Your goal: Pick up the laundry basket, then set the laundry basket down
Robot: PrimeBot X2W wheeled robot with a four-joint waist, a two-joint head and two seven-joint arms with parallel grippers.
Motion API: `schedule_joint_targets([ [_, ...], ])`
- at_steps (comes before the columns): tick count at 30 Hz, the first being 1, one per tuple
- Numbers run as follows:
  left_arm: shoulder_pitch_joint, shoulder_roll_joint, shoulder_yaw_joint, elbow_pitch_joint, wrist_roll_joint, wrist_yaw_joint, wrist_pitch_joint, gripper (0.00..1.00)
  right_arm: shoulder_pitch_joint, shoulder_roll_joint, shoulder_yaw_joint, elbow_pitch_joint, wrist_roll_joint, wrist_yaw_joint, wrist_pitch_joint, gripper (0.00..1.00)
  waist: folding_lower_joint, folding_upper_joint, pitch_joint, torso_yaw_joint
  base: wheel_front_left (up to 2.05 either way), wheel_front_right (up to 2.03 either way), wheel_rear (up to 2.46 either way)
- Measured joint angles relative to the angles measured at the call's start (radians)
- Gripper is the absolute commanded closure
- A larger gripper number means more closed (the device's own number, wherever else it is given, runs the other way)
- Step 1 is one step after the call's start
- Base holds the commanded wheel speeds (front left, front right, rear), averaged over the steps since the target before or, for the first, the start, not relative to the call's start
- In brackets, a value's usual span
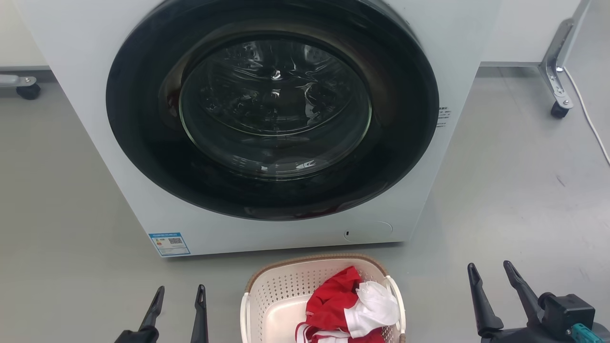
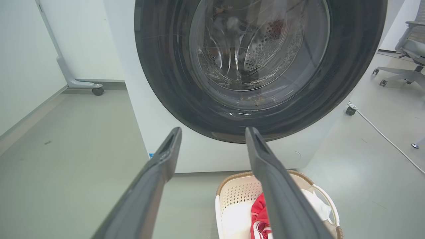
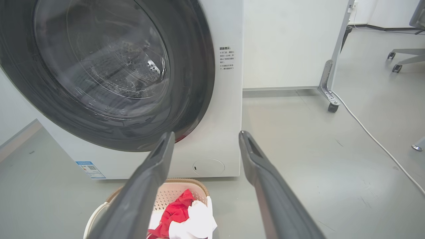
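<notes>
Illegibly printed, a blue sticker [image 1: 169,244] marks the washer [image 1: 71,71]; left claw [image 1: 181,287], right claw [image 1: 490,265] gape.

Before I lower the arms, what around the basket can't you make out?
Head view: laundry basket's near end is cut off by the bottom edge; red and white clothes hide part of its floor.
Left wrist view: one of the left gripper's fingers covers the basket's middle.
Head view: washer sticker text is too small to read.
</notes>
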Motion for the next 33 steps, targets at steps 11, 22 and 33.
schedule_joint_targets([
  [11, 0.004, -0.004, 0.002, 0.044, -0.016, -0.003, 0.008, 1.00, 0.019, 0.027, -0.002, 0.037, 0.006, 0.003, 0.016, 1.00, 0.0000, 0.0000, 0.004, 0.001, 0.00, 0.00, 0.00],
  [22, -0.005, -0.008, 0.035, 0.076, -0.163, -0.028, 0.026, 1.00, 0.014, 0.049, -0.050, 0.060, 0.145, 0.030, 0.042, 1.00, 0.0001, 0.0000, 0.001, 0.000, 0.00, 0.00, 0.00],
  [33, -0.030, -0.014, 0.065, 0.112, -0.334, -0.049, 0.044, 1.00, -0.005, 0.070, -0.097, 0.089, 0.285, 0.055, 0.067, 1.00, 0.0000, 0.0000, -0.002, -0.001, 0.00, 0.00, 0.00],
])
